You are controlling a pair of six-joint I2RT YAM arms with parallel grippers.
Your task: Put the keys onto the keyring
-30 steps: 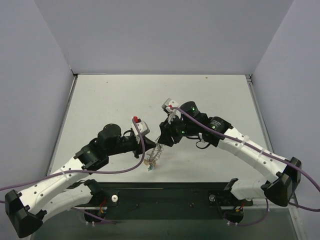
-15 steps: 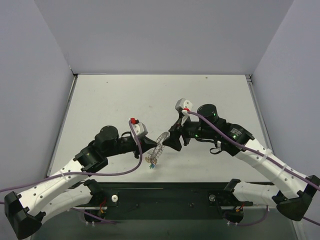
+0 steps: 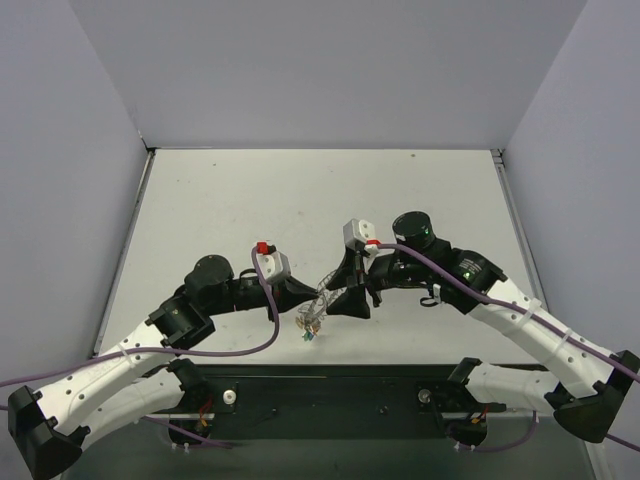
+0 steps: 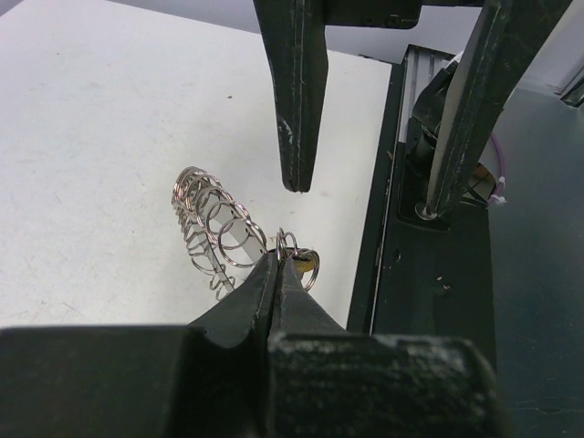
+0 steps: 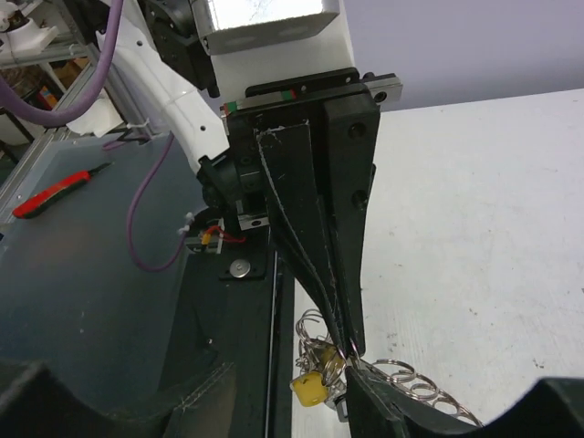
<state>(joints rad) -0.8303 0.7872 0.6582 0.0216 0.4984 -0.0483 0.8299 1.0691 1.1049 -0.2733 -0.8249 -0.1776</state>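
The keyring (image 3: 322, 292), a silvery loop of coiled wire rings, hangs above the table between both grippers. My left gripper (image 3: 305, 295) is shut on it; in the left wrist view the pressed fingertips (image 4: 278, 266) pinch a small ring beside the coils of the keyring (image 4: 214, 228). The keys (image 3: 309, 327) dangle below in a bunch, and a yellow-headed one of the keys (image 5: 308, 391) shows clearly. My right gripper (image 3: 352, 298) stands open just right of the ring. Seen from the left wrist, the right gripper (image 4: 360, 201) has its fingers far apart. The right wrist view shows the left gripper (image 5: 345, 339) and keyring (image 5: 401, 376).
The black base rail (image 3: 330, 385) runs along the near table edge, right below the hanging keys. Purple cables (image 3: 230, 345) loop off both arms. A red-handled tool (image 5: 55, 192) lies off the table. White tabletop (image 3: 300, 200) stretches behind the grippers.
The right gripper pulled away to the right, then came back down-left beside the ring, its fingers opening. The left gripper carried the ring slightly to the right.
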